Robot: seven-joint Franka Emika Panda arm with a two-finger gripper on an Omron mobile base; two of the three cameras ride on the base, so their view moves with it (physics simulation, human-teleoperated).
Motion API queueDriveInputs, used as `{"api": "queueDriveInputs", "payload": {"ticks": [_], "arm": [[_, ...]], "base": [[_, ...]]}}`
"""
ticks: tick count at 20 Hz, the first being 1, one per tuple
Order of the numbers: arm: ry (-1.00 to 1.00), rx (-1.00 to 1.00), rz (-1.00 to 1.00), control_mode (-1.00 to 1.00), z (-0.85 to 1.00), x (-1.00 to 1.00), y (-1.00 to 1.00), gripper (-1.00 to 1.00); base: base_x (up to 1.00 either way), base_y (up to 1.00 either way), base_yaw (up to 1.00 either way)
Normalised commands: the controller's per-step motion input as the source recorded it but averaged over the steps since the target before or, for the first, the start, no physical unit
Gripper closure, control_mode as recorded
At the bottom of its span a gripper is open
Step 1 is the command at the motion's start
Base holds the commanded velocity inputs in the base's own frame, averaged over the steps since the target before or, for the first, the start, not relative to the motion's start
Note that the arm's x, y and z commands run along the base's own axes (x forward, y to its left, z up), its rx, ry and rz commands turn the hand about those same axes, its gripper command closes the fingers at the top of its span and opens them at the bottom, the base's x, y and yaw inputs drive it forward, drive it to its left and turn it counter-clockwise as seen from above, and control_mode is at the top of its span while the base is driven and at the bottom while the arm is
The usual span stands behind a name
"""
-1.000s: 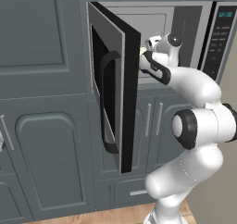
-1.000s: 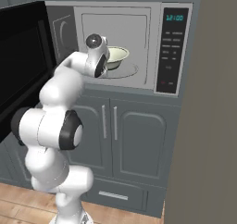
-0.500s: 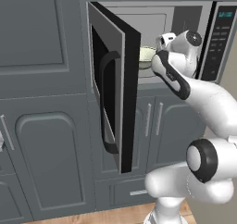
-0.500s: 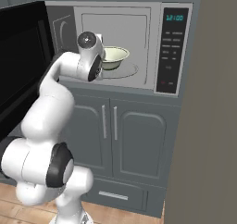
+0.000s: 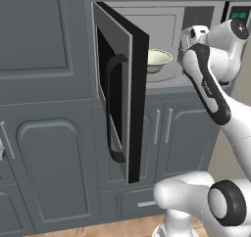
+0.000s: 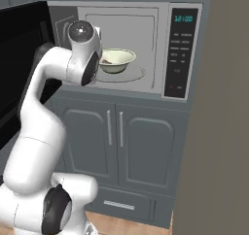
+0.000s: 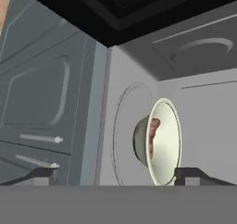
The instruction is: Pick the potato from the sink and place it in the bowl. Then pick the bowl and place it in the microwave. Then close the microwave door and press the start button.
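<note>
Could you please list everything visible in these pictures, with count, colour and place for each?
bowl: one, pale cream, on the turntable inside the microwave.
potato: one, orange-brown, inside the bowl.
microwave: one, silver-grey, built in above the cabinets, teal display on its dark right panel.
microwave door: one, silver frame with black window and dark handle, swung open to the left.
cabinet doors: several, grey, below and beside the microwave.
floor: wooden strip at the bottom.
arm: one, white with dark joints, in front of the microwave.
gripper: one, dark fingertips spread apart, holding nothing, facing the bowl.
</note>
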Motion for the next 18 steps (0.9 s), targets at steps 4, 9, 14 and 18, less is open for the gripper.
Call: {"api": "queueDriveInputs", "payload": {"ticks": [4, 9, 14, 18], "arm": [[0.0, 0.1, 0.06, -1.0, 0.0, -1.0, 0.0, -1.0], [0.0, 0.1, 0.17, -1.0, 0.06, -1.0, 0.0, -1.0], [-0.04, 0.12, 0.23, -1.0, 0.22, -1.0, 0.0, -1.0], [-0.07, 0.08, 0.18, -1.0, 0.11, -1.0, 0.07, -1.0]], "base": [[0.0, 0.0, 0.0], [0.0, 0.0, 0.0], [0.0, 0.0, 0.0], [0.0, 0.0, 0.0]]}}
